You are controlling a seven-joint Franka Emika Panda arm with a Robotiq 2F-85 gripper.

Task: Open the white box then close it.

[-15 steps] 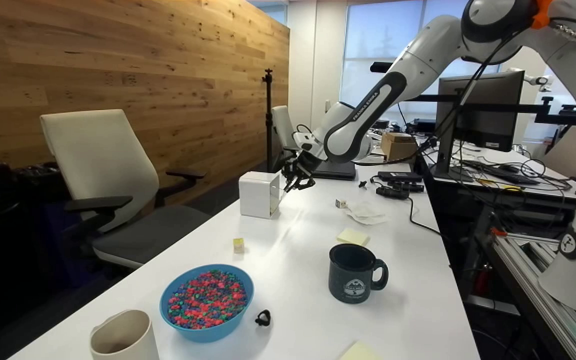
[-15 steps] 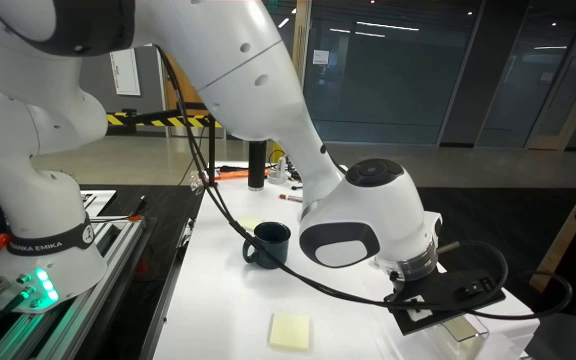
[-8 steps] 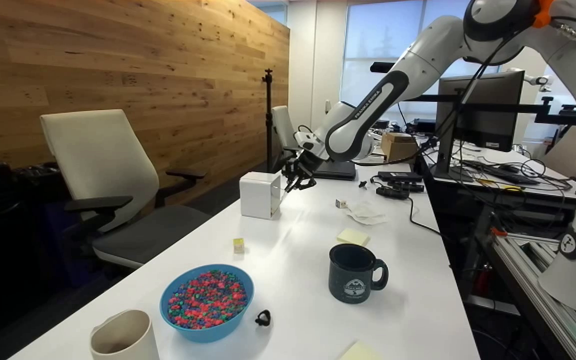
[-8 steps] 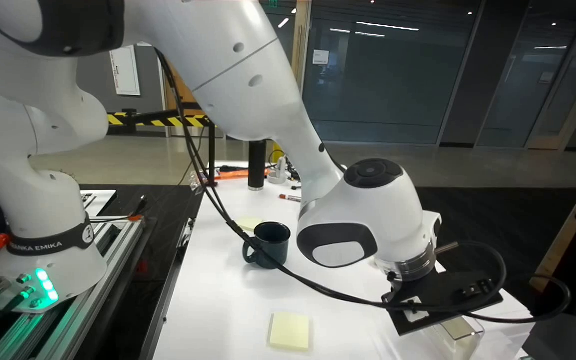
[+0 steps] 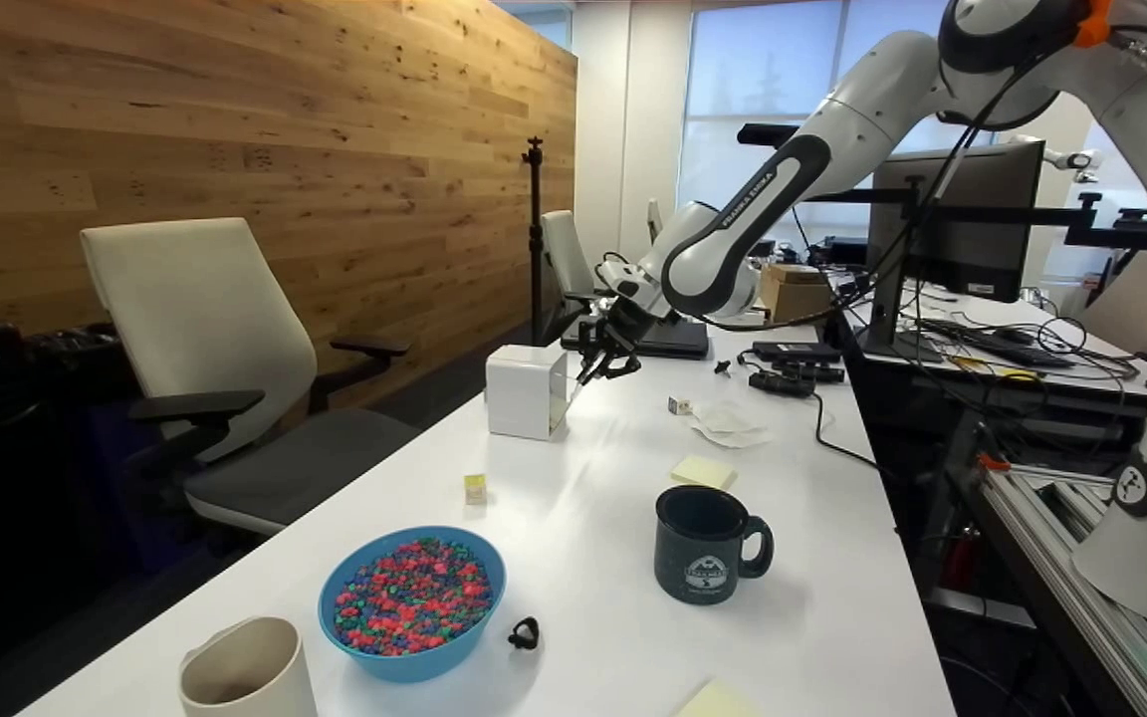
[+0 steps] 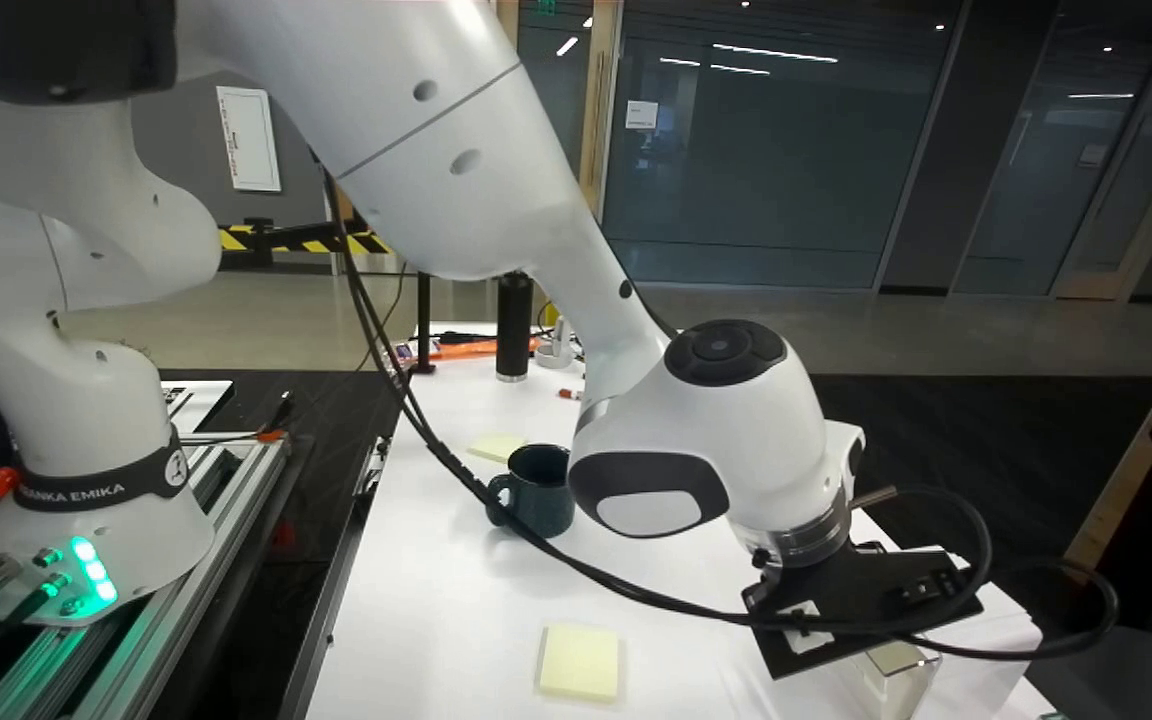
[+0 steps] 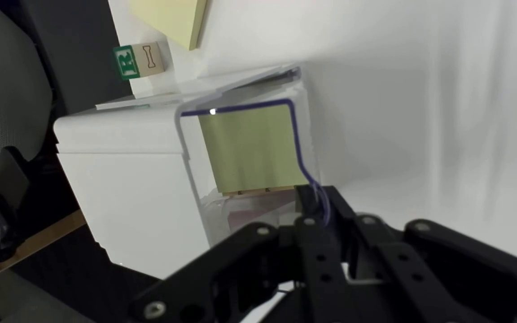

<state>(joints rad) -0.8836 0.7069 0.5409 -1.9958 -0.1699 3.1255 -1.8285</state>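
Along the edge of the surface [image 5: 583, 558] that faces the office chair [image 5: 200, 324], the end effector [image 7: 322, 195] stands narrow, its fingers together at the rim of a purple-edged clear flap [image 7: 295, 130]; they appear to pinch it, though the contact is partly hidden. That grip looks like the weak point: the rim is thin and probably slick, so a pull at a poor angle could let it slip free. The white box [image 5: 524, 395] seems light and free-standing, so it may slide along with the flap instead of letting it swing. Closing would carry the opposite risk, since a hard push toward the chair could shove the box over that nearby edge, or the flap could catch on the fingers if they let go late. The box lies just beyond the fingertips, on their chair side, its mouth turned toward the end effector and the flap bridging the two. A yellow square [image 7: 254, 148] shows through that mouth. Farther along the same edge comes the blue bowl [image 5: 424, 667] of small coloured pieces [image 5: 414, 597], well apart from the box, while the dark mug [image 5: 698, 553] stands nearer the opposite edge of the surface.
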